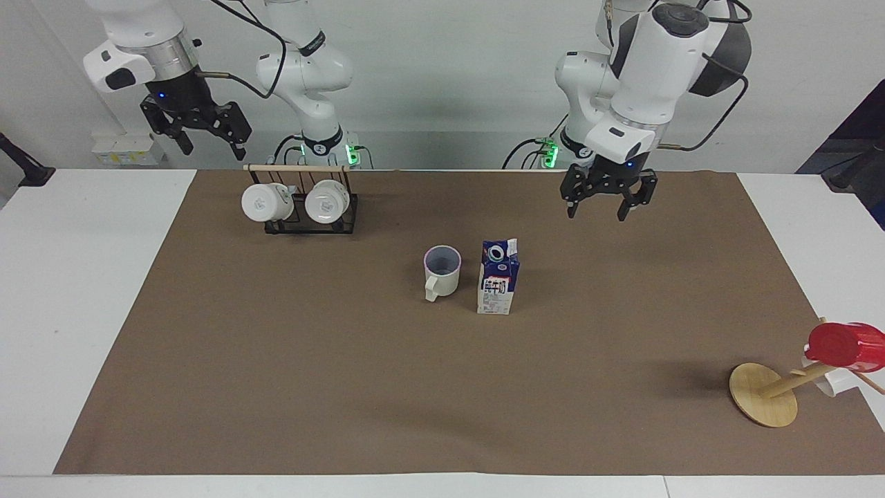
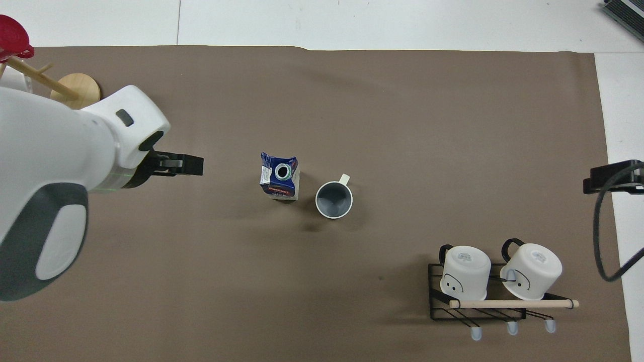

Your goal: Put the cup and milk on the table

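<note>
Left gripper (image 1: pixel 603 207) hangs empty with its fingers spread, raised over the brown sheet toward the left arm's end of the table (image 1: pixel 97 290), clear of everything. Right gripper (image 1: pixel 207 138) waits, also open and empty, high up beyond the rack (image 1: pixel 304 207) that holds two white cups.

Out from the left gripper, the milk (image 1: pixel 498 278) stands upright on the sheet near the table's middle, well apart from the fingers and below them. Just beside it, toward the right arm's end, the cup (image 1: pixel 442 271) stands upright too, handle pointing away from the robots; the two look close but not touching.

Both things seem set down, so the placing appears complete. What is left, as I judge it, is only to draw the left arm clear without brushing the carton.
</note>
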Robot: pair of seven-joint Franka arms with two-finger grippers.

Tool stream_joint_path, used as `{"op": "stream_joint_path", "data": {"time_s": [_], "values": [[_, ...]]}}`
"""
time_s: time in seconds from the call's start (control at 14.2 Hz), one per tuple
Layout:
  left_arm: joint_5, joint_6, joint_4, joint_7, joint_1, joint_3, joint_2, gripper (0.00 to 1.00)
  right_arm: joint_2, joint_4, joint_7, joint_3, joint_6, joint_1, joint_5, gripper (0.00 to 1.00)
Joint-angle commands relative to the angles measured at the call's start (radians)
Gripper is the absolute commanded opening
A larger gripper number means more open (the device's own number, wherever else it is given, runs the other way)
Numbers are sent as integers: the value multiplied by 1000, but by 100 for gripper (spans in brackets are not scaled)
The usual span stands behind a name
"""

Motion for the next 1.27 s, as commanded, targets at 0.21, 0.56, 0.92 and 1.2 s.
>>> {"op": "stream_joint_path", "data": {"time_s": [0.21,0.56,0.92,1.2], "values": [[0,-201,121,244,155,-1,-26,100,-26,-28,-19,1,8,-7,8,100],[10,-358,330,274,215,-1,43,100,-26,-28,-19,1,8,-7,8,100],[3,-455,438,278,258,1,86,100,-28,-31,-20,1,8,-8,10,100],[-2,-469,441,278,263,2,89,100,-28,-31,-20,1,8,-8,10,100]]}}
